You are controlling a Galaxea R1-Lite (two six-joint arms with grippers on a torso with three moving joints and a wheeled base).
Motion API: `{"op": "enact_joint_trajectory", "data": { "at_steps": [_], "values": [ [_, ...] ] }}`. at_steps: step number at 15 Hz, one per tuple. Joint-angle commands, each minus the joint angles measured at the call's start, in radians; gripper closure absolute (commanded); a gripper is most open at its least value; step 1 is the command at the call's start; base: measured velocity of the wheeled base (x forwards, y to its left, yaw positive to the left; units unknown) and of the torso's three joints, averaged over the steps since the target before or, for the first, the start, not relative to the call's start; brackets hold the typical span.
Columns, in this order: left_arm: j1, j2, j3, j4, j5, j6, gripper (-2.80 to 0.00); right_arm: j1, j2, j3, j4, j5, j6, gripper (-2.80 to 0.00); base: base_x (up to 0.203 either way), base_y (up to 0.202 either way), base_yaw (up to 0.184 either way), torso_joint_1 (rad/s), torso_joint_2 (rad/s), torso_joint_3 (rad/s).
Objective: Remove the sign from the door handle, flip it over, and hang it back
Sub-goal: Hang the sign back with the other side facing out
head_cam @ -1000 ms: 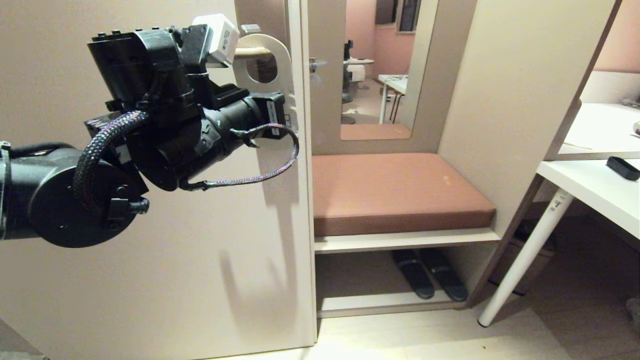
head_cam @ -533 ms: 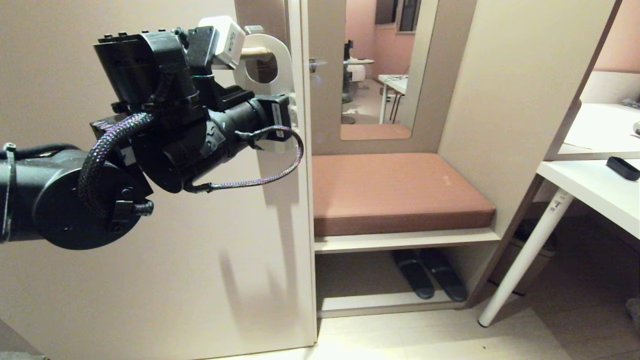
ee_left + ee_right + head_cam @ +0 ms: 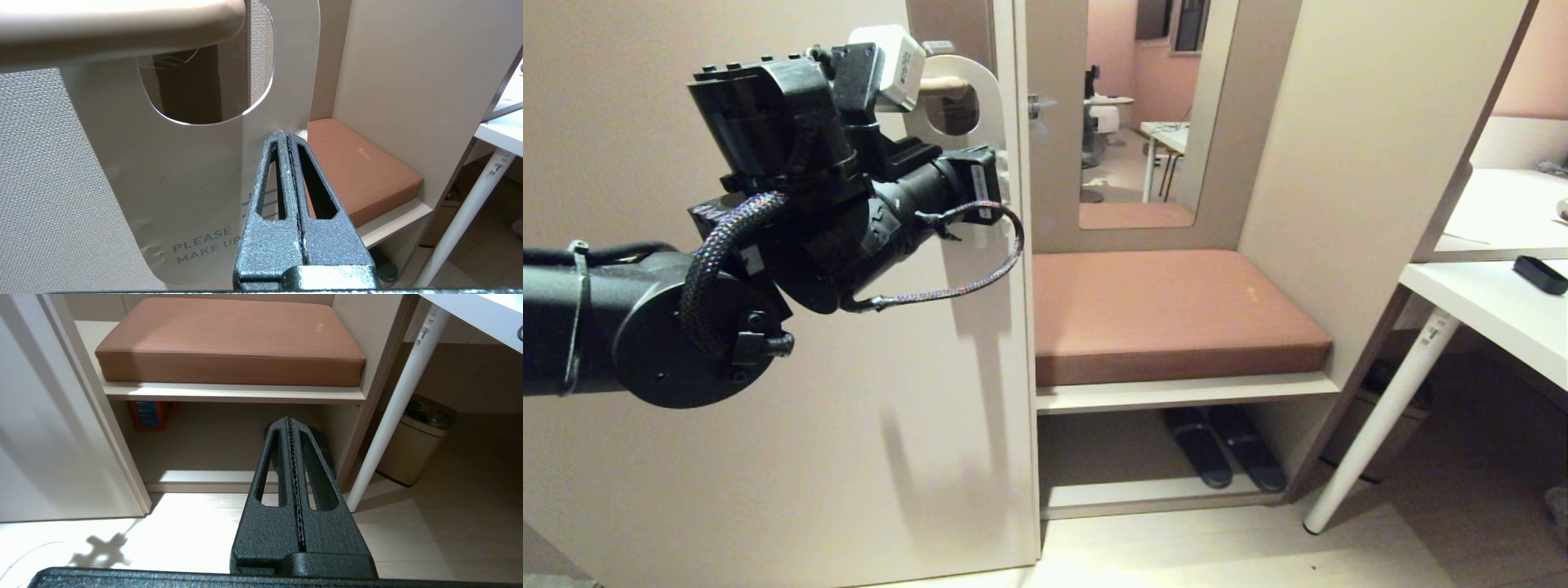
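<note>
We see the white oblong card sign (image 3: pixel 184 171) with a round hole, its "PLEASE MAKE UP" side facing us, hanging on the slim cream-beige lever door handle (image 3: pixel 114 28). Our left gripper (image 3: pixel 288 136) is pinched together on the sign's edge beside the hole. Since a second ago the left arm has crept slightly rightward toward the door edge and the sign has shifted with it. Our right gripper (image 3: pixel 290 420) hangs closed and empty above the pale floor (image 3: pixel 429 539).
</note>
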Motion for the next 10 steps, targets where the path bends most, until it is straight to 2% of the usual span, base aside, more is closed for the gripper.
{"op": "enact_joint_trajectory", "data": {
  "at_steps": [1, 6, 10],
  "values": [
    [0.0, -0.001, 0.001, -0.004, 0.001, 0.001, 0.0, 0.0, 0.001, 0.0, 0.002, 0.0, -0.001, 0.0, 0.0, 0.0, 0.0, 0.0, 0.0, 0.0],
    [-0.003, -0.055, 0.031, -0.004, 0.001, 0.003, 0.0, 0.0, 0.001, 0.0, 0.002, 0.0, -0.001, 0.0, 0.0, 0.0, 0.0, 0.0, 0.0, 0.0],
    [-0.025, -0.169, 0.179, -0.004, 0.001, 0.02, 0.0, 0.0, 0.001, 0.0, 0.0, 0.0, -0.001, 0.0, 0.0, 0.0, 0.0, 0.0, 0.0, 0.0]
  ]
}}
